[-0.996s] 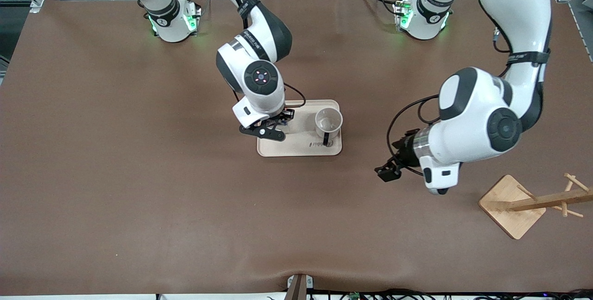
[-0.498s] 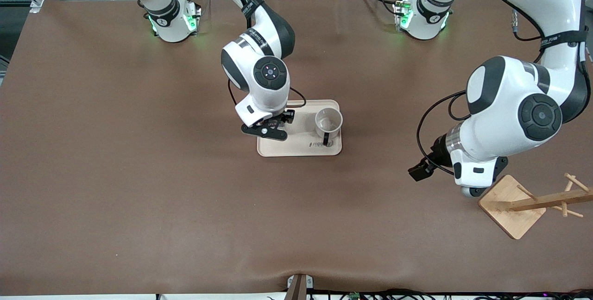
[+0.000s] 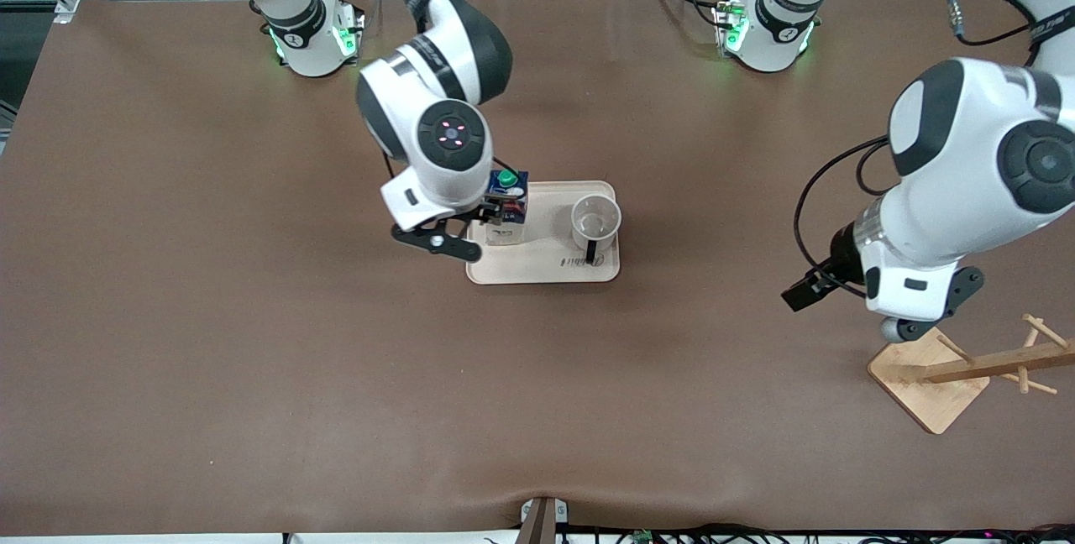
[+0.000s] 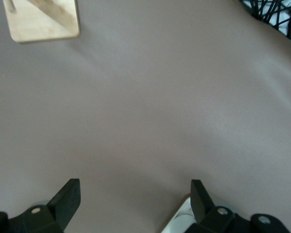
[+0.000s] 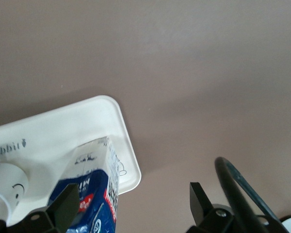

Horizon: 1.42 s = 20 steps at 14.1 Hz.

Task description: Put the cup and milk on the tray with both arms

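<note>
The cream tray [image 3: 546, 269] lies mid-table. The dark-blue milk [image 3: 506, 206] with its green cap stands upright on the tray's end toward the right arm. The white cup [image 3: 595, 221] stands on the tray's other end, handle toward the front camera. My right gripper [image 3: 472, 223] is open and hangs over the tray's edge beside the milk. In the right wrist view the milk [image 5: 92, 194] is next to one finger of the right gripper [image 5: 133, 204], with the tray [image 5: 63, 126] and cup [image 5: 5, 187] beneath. My left gripper [image 3: 798, 294] is open and empty over bare table; it also shows in the left wrist view [image 4: 136, 199].
A wooden peg stand [image 3: 928, 372] with a square base stands upright near the left arm's end, close to the front camera; its base also shows in the left wrist view [image 4: 41, 19]. Cables lie by the left arm's base [image 3: 764, 23].
The right gripper opened, rose and shifted toward the right arm's end, leaving the milk standing on the tray. The left arm drew back toward its own end of the table.
</note>
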Tool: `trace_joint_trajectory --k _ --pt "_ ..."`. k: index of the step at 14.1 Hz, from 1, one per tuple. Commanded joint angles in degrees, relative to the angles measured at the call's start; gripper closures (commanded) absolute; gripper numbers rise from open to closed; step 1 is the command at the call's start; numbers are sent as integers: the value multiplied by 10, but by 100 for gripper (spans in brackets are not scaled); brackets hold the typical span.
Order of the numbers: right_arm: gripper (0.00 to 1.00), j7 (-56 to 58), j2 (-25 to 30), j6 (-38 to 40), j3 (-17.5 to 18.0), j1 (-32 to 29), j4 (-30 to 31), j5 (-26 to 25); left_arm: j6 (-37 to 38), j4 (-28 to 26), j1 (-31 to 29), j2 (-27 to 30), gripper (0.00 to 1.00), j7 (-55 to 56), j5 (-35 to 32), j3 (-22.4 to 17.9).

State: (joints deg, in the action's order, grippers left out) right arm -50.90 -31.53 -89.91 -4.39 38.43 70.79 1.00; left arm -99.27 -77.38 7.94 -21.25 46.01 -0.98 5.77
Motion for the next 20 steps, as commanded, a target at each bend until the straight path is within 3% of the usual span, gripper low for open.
trace_joint_trajectory --k 1,9,12,14,17,20 --pt "0 -3 -3 20 2 -31 -54 -8 16 -12 4 33 0 -42 -17 -4" --pt "0 2 103 70 2 -144 -61 -6 50 -16 -41 108 0 -173 -20 -9" --pt "0 154 144 104 3 -203 -47 -4 93 -26 -51 146 0 -239 -19 -16" --pt "0 236 183 100 3 -239 -2 -6 122 -26 -55 167 0 -275 -18 -24" --pt "0 307 272 23 2 -272 130 -9 159 -26 -54 195 0 -311 -18 -32" --pt "0 418 285 18 2 -319 146 -13 181 -57 -51 236 0 -380 -10 -44"
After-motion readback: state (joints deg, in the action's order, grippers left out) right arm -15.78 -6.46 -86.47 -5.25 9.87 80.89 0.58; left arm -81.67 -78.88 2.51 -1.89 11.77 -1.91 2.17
